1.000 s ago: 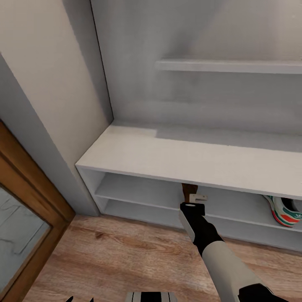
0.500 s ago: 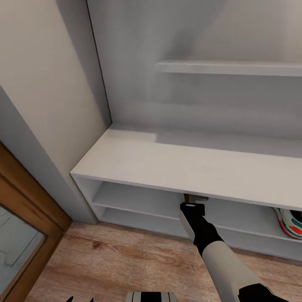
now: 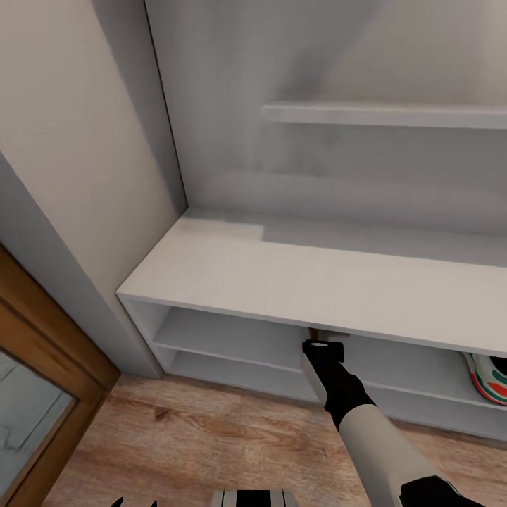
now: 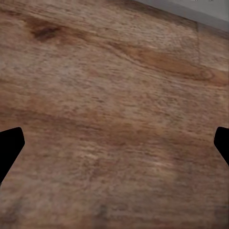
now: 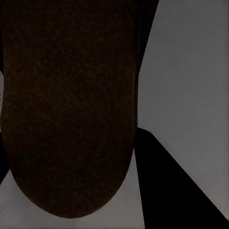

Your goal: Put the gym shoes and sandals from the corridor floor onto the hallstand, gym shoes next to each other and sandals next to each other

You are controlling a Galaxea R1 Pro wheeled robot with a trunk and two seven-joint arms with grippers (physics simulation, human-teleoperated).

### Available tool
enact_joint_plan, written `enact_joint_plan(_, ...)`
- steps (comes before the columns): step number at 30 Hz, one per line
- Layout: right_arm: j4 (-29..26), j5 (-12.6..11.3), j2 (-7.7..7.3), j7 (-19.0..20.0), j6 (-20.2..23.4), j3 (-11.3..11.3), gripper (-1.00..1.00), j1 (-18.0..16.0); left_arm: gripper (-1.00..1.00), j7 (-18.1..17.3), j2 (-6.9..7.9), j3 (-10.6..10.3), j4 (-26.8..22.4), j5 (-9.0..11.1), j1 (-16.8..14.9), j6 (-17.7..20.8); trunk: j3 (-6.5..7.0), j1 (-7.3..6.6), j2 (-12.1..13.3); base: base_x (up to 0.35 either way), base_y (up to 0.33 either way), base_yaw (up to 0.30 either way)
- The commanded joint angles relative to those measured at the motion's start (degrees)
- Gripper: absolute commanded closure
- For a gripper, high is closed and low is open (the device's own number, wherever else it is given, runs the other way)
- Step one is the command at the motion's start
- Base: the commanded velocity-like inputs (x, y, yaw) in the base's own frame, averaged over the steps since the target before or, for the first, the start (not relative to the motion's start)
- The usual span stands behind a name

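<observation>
The sandal [image 5: 67,105] you are carrying sits right at your right claw [image 3: 325,339], pushed in under the bench top of the hallstand [image 3: 296,274] toward its upper open shelf. In the head view just a brown sliver of it shows beyond the wrist; in the right wrist view its dark sole runs lengthwise straight out along the fingers, rounded end nearest the camera.

Starting at your left: your left claw [image 4: 114,143] hangs over bare corridor floor [image 4: 114,86], tips spread wide with nothing between them. It is well away from the shelf, so your right arm does this placing.

At the right claw, one dark finger [image 5: 176,186] lies against the sandal's edge; it appears clamped on the sandal, though you cannot see the gap itself.

Further to the right of that claw, on the same shelf, a gym shoe [image 3: 489,377] rests heel outward, well apart. I judge the sandal's partner belongs just beside this one, so set it down flat with room alongside.
</observation>
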Motion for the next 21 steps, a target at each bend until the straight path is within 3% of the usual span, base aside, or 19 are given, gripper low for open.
enact_joint_plan(1, -0.1, -0.8, -0.05, -0.6, 0.1, 0.3, 1.00, 0.0, -1.00, -0.2, 0.05, -0.5, 0.1, 0.6, 0.0, -0.2, -0.04, 0.00, 0.0, 0.095, 0.000, 0.000)
enact_joint_plan(17, -0.1, -0.7, -0.13, -0.6, 0.1, 0.3, 1.00, 0.0, -1.00, -0.2, 0.08, -0.5, 0.1, 0.6, 0.0, -0.2, -0.04, 0.00, 0.0, 0.048, 0.000, 0.000)
enact_joint_plan(18, -0.1, -0.7, -0.13, -0.6, 0.1, 0.3, -1.00, 0.0, -1.00, -0.2, 0.09, -0.5, 0.1, 0.6, 0.0, -0.2, -0.04, 0.00, 0.0, 0.003, 0.000, 0.000)
enact_joint_plan(21, -0.1, -0.8, -0.13, -0.6, 0.1, 0.3, -1.00, 0.0, -1.00, -0.2, 0.07, -0.5, 0.1, 0.6, 0.0, -0.2, -0.04, 0.00, 0.0, 0.001, 0.000, 0.000)
